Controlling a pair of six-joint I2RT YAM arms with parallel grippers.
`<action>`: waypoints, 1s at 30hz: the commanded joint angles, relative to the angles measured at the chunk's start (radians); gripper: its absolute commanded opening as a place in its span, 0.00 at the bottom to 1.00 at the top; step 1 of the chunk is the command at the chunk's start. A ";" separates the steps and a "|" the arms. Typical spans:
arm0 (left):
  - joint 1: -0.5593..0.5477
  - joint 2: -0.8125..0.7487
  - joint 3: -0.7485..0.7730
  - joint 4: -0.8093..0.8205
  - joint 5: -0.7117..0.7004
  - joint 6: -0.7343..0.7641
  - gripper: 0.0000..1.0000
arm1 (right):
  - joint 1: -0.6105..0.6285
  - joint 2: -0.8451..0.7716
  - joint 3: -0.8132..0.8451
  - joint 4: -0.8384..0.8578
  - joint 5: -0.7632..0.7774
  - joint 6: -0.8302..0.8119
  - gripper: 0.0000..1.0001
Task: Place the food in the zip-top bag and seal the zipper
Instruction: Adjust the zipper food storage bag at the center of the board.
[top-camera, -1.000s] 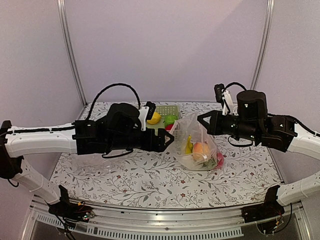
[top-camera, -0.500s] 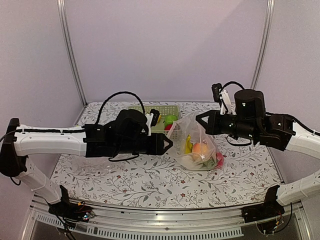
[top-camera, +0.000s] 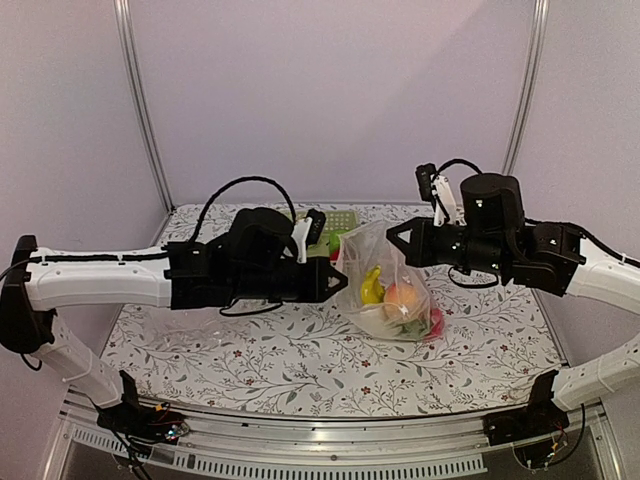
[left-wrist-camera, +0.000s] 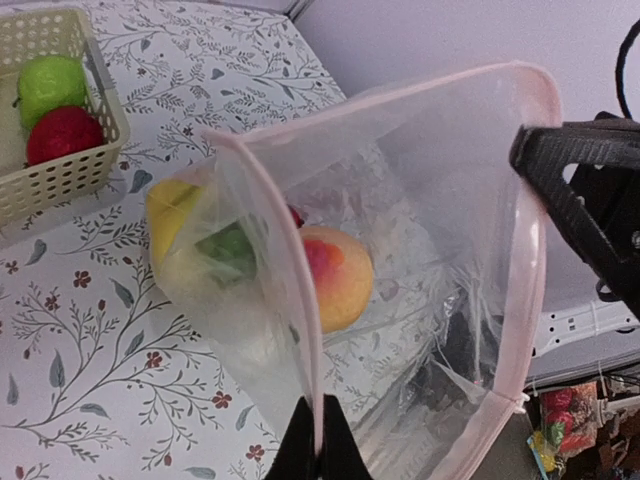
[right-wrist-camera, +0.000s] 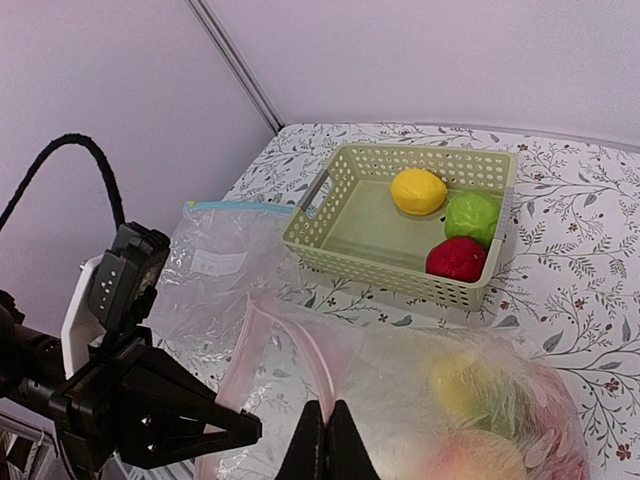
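K: Left hand (top-camera: 342, 282) is clenched on the pink zipper (left-wrist-camera: 400, 96) at one side of the zip-top bag (top-camera: 395, 300) mouth. Wrist view shows the fingers (left-wrist-camera: 295, 460) pinching the strip.
M: Behind it?
K: Basket (right-wrist-camera: 400, 268) on the tabletop (top-camera: 250, 350), holding lemon (right-wrist-camera: 418, 190), green fruit (right-wrist-camera: 472, 218), red apple (right-wrist-camera: 458, 258). Second clear bag (right-wrist-camera: 220, 262), blue strip, lies flat beside the basket.
M: Bag contents?
K: Banana (top-camera: 372, 288), peach (top-camera: 402, 298), a green piece (left-wrist-camera: 228, 248), a red piece (top-camera: 437, 320) low down. Bag hangs between both hands. Bottom is on or just over the tabletop, cannot tell which.
M: Right hand (top-camera: 392, 237)?
K: Clamped on the opposite side of the pink strip. Mouth stretched wide open between the hands. Neither hand touches any food.
M: Progress?
K: Estimate: partly loaded. Three pieces outside the bag, zipper unsealed. Both hands are occupied, so one likely must release to fetch the rest, then comes the sealing. Slider not made out with certainty.
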 joint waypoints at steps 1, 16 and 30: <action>-0.004 -0.056 0.075 0.073 0.093 -0.004 0.00 | 0.006 0.020 0.077 -0.039 -0.021 -0.030 0.01; 0.020 -0.127 0.000 0.146 -0.042 -0.101 0.00 | 0.006 0.112 0.173 -0.076 -0.052 -0.075 0.11; 0.128 -0.232 -0.076 0.016 -0.073 -0.108 0.00 | 0.005 -0.068 -0.001 0.070 -0.127 -0.094 0.71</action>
